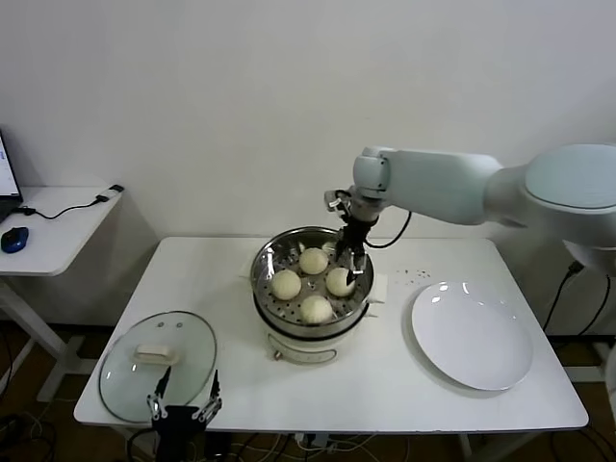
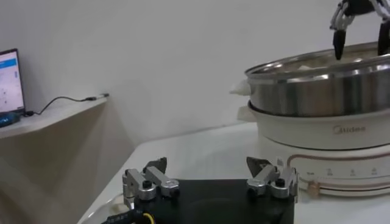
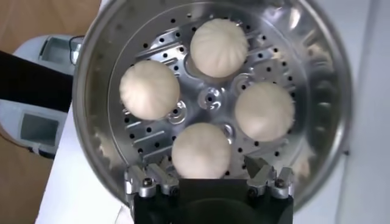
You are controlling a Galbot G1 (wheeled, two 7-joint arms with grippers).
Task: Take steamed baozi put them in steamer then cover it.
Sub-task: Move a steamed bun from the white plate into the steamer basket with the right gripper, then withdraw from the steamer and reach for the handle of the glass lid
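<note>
Four steamed baozi (image 3: 207, 103) sit in the steamer (image 1: 310, 289) directly beneath the right tool (image 1: 352, 253), whose fingers stand wide, holding nothing. Well off, beside the left tool (image 1: 183, 393), also wide and empty, the glass cover (image 1: 159, 363) lies on the bench (image 1: 385, 385).

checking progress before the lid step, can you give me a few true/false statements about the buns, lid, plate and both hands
1. All four baozi sit in the steamer. True.
2. The cover is on the steamer. False: it lies on the table, at the robot's left.
3. The right hand grips a bun. False: it is open over the steamer, holding nothing.
4. The white plate has no bun on it. True.
5. The left hand is open near the cover. True.
</note>
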